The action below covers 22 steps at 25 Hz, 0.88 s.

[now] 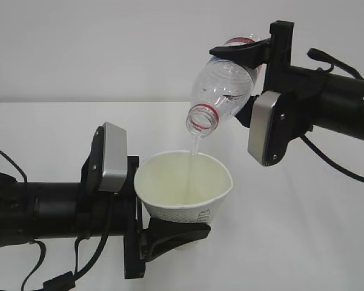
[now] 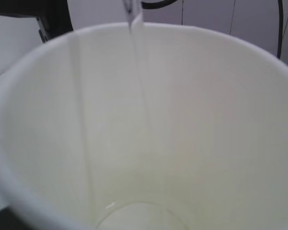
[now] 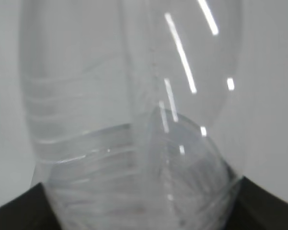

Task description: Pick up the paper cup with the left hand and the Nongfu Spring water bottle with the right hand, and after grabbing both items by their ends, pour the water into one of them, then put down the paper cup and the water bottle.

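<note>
The white paper cup (image 1: 185, 188) is held upright above the table, my left gripper (image 1: 174, 225) shut on its lower end. Its cream interior (image 2: 191, 120) fills the left wrist view, hiding the fingers there. Above and to the right, my right gripper (image 1: 247, 82) is shut on the base end of the clear Nongfu Spring water bottle (image 1: 225, 90). The bottle tilts mouth-down over the cup. A thin stream of water (image 1: 195, 144) falls from its red-ringed mouth into the cup and runs down the inner wall (image 2: 138, 76). Some water (image 3: 120, 158) lies inside the bottle (image 3: 134, 72).
The white table (image 1: 303, 242) spreads beneath both arms, with a plain pale wall (image 1: 109, 42) behind. Black cables (image 1: 336, 167) hang from the right arm, and others (image 1: 54, 282) trail by the left arm.
</note>
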Motion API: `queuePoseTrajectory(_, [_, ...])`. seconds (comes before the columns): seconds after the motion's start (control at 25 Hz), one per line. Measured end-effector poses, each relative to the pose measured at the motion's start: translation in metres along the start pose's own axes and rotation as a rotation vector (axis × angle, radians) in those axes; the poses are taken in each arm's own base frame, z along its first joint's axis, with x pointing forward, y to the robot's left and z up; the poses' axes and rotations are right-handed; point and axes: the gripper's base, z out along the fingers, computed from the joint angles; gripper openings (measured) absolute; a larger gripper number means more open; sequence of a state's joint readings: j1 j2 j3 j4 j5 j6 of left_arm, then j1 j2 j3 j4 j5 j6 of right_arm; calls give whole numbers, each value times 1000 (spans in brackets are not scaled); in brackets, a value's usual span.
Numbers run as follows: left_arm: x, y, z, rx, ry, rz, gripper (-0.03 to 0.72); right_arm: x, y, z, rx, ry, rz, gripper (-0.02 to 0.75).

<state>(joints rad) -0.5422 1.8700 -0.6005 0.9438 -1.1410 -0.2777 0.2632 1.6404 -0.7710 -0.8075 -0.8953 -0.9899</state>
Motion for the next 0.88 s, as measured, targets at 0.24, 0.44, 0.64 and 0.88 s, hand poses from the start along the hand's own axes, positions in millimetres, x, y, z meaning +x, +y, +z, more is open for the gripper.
queuePoseTrajectory(0.24, [0,0,0,0,0,0,510,0,0,0,0,0,-2,495])
queuePoseTrajectory(0.44, [0,0,0,0,0,0,508,0,0,0,1,2,0,495])
queuePoseTrajectory(0.64, [0,0,0,0,0,0,507,0,0,0,2,3,1,495])
queuePoseTrajectory(0.88, [0,0,0,0,0,0,507,0,0,0,2,3,1,495])
